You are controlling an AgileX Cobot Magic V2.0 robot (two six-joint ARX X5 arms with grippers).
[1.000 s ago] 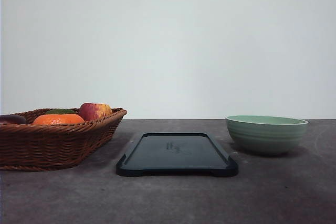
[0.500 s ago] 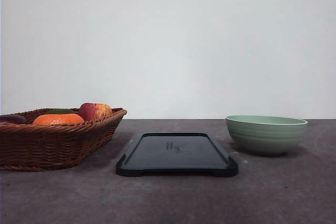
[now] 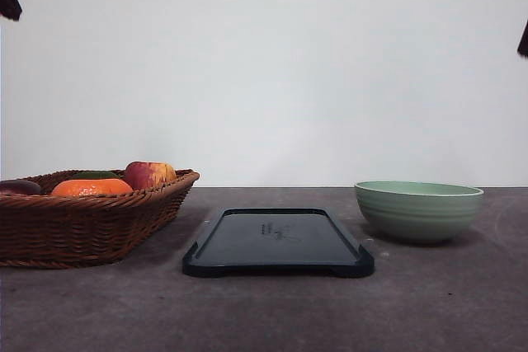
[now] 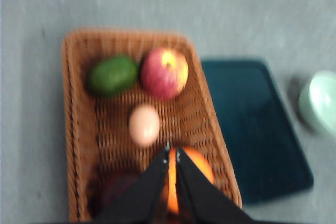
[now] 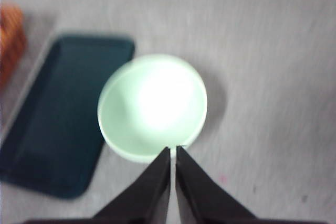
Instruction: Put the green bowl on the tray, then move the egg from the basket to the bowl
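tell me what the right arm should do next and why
Probably open the right gripper and lower it onto the near rim of the green bowl: its fingers are closed high above the bowl, which sits on the table beside the empty tray.

Blur and cropping — what you can't read here

Both wrist views are smeared: the green bowl (image 5: 152,106) has its inside washed out to white, and the tray (image 5: 58,119) has soft edges. In the front view the basket (image 3: 82,220) runs off the left edge, its rim hiding the egg (image 4: 144,125). A dark item in the basket's near corner (image 4: 118,190) sits half behind the left gripper (image 4: 172,153) — you can't tell what it is.
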